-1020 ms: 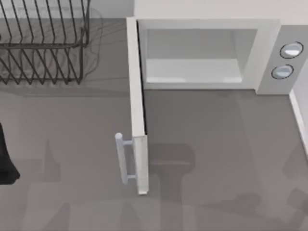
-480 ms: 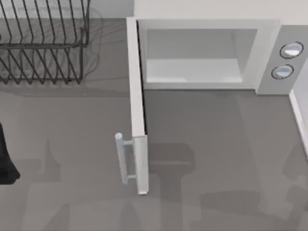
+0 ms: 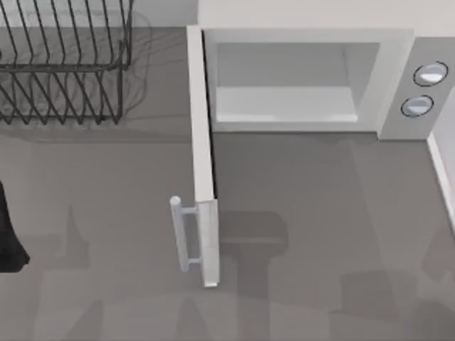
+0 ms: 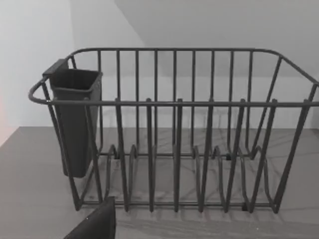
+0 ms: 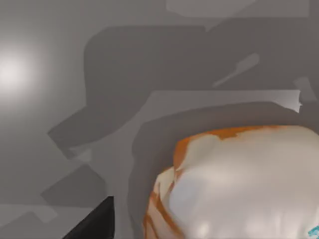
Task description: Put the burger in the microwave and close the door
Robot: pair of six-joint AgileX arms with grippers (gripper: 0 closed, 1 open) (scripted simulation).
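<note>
The white microwave [image 3: 395, 57] stands at the back of the table with its pale cavity [image 3: 284, 96] open and nothing inside. Its door [image 3: 202, 142] is swung out towards the front, edge-on from above, with the bar handle [image 3: 179, 234] on its left face. The burger [image 5: 239, 189], mostly pale white with orange streaks, looms very close in the right wrist view above the grey tabletop. A dark part of my right gripper [image 5: 94, 221] shows beside it. My left arm [image 3: 8, 234] sits parked at the table's left edge.
A black wire dish rack [image 3: 64, 64] stands at the back left, seen head-on from the left wrist [image 4: 174, 149] with a dark cup [image 4: 75, 124] hung on one end. Two round buttons [image 3: 424, 89] sit on the microwave's grey panel.
Shadows on the table's front right have shifted towards the right. The door, the microwave and the left arm have not moved.
</note>
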